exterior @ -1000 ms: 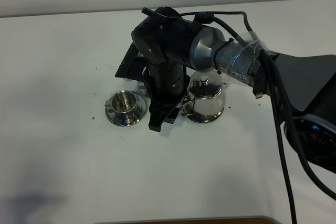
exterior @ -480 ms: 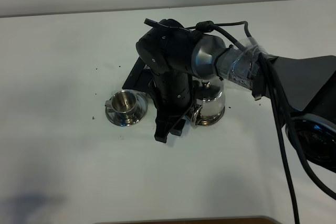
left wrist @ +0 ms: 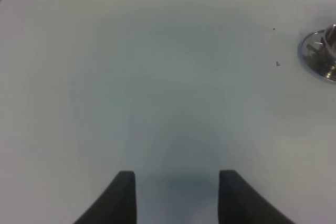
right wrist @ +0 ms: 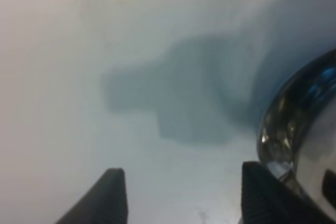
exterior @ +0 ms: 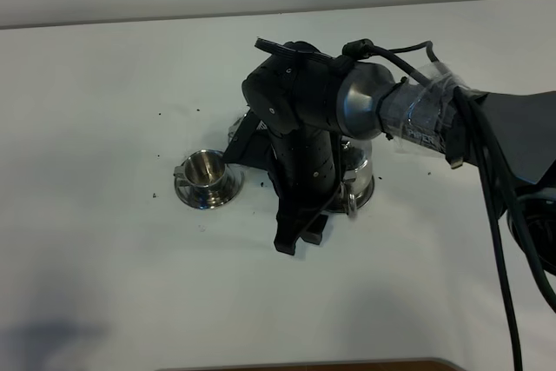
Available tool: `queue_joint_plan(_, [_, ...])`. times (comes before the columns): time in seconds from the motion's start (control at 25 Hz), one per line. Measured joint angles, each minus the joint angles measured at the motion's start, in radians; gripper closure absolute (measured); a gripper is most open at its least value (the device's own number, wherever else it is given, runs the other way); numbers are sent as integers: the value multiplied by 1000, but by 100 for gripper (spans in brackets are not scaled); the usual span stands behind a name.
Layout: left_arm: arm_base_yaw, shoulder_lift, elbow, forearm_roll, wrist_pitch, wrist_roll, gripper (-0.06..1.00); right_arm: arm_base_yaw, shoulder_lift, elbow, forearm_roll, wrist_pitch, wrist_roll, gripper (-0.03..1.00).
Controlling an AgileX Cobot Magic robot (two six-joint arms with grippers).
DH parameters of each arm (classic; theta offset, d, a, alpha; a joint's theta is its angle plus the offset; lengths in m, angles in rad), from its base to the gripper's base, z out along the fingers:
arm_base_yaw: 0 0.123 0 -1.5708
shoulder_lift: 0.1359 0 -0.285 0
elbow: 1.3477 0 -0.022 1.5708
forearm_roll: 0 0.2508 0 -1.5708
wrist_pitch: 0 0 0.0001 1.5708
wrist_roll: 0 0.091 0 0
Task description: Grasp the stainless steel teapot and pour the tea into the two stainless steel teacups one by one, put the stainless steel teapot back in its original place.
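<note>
teapot: the teapot (exterior: 363,182) stands upright on the tabletop (exterior: 104,258), right of centre, mostly hidden behind the right arm (exterior: 347,110). its loop handle (exterior: 348,202) faces the near side.
right claw: the right claw (exterior: 298,236) points down just beside the teapot, on its near-left side. in the wrist view its fingers stand wide apart with only bare tabletop between them, and the teapot's shiny wall (right wrist: 299,129) lies off to one side. it holds nothing.
left claw: the left claw (left wrist: 177,198) is spread wide and empty over bare tabletop, well apart from the teapot.
cup: one cup (exterior: 205,168) sits on its saucer (exterior: 201,201), left of the arm. its inside looks like plain steel, with no dark tea to be seen.
second cup: cannot be made out behind the arm.
done: nothing yet, as far as can be judged.
left to do: gripping the handle, both pours, and setting the teapot back.
</note>
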Motion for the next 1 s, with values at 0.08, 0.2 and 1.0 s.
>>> queue_joint_plan(0.08, [0,0,0,-1,0,0,52,0,0,1,0,-1,1,49])
queue_joint_plan(0.2, [0,0,0,-1,0,0,52,0,0,3,-1,-1,9,49])
queue_joint_plan(1.0, [0,0,0,-1,0,0,52,0,-110,120,48,-1,99,49])
